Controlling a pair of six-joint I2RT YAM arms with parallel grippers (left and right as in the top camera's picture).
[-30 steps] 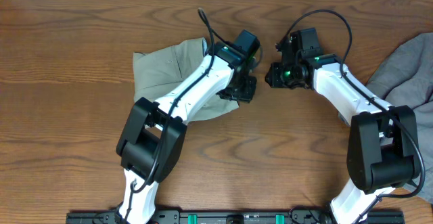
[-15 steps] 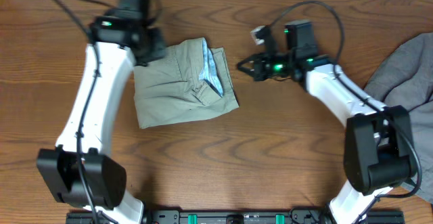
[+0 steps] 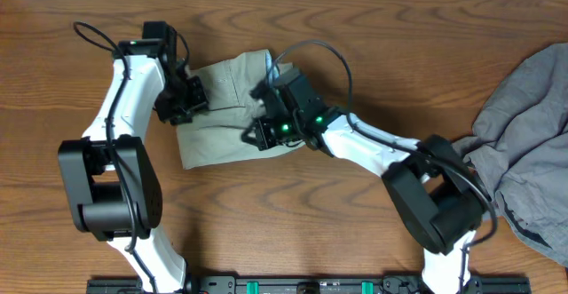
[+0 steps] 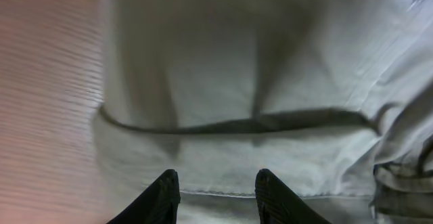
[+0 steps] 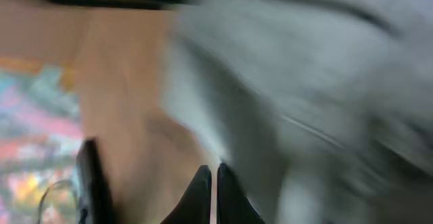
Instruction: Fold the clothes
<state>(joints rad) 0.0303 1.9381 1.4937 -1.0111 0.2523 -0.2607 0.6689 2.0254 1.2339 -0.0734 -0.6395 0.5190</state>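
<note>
Shows folded khaki shorts lying centre-left on table, left end effector parted at left edge, right end effector pinched shut at right side. Best smoothed flat, edges aligned, before folding.

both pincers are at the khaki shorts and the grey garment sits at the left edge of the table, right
No: the grey garment lies at the right edge of the table, as the overhead view shows. The left pincer and right pincer are indeed at the khaki shorts.

Warm brown wood-grain table
</note>
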